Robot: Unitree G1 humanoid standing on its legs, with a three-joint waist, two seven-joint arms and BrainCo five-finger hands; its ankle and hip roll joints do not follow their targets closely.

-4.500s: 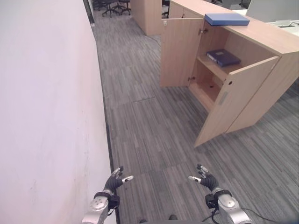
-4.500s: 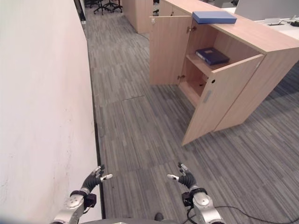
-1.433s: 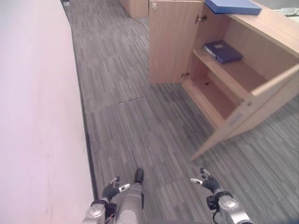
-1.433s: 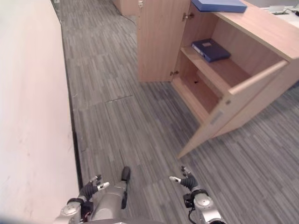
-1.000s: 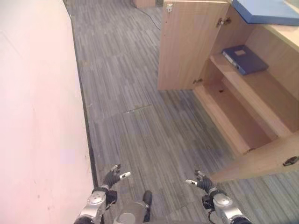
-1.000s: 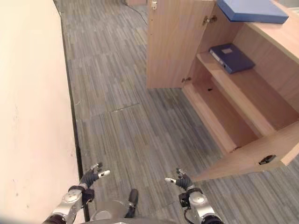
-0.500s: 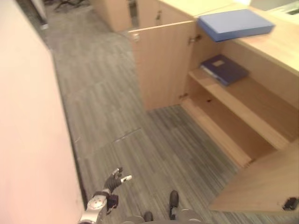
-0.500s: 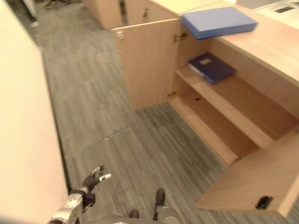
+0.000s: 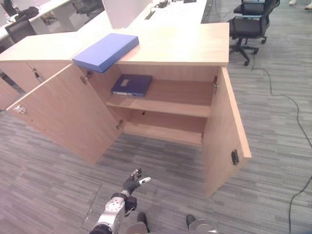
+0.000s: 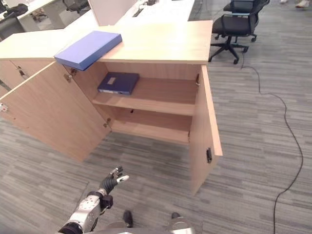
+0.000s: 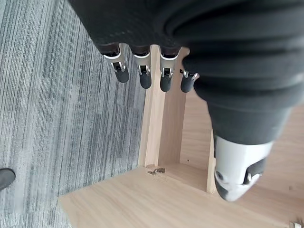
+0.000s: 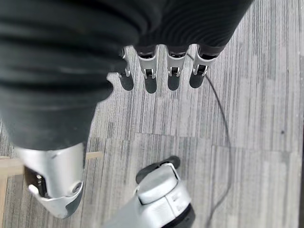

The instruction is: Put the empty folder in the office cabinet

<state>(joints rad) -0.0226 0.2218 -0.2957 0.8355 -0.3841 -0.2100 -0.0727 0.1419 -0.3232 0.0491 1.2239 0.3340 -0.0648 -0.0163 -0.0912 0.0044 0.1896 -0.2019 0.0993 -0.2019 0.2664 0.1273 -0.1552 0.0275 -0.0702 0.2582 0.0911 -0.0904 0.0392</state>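
text: none legible | label on dark folder (image 9: 132,84) in cabinet (image 9: 165,105): unreadable

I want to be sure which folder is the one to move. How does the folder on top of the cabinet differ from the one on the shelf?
The light blue folder lies on the cabinet top, its corner jutting past the front edge; the dark navy folder lies inside on the upper shelf. The light blue folder looks larger than the dark navy one, which bears a pale label. Both lie flat, untouched by either robot hand.
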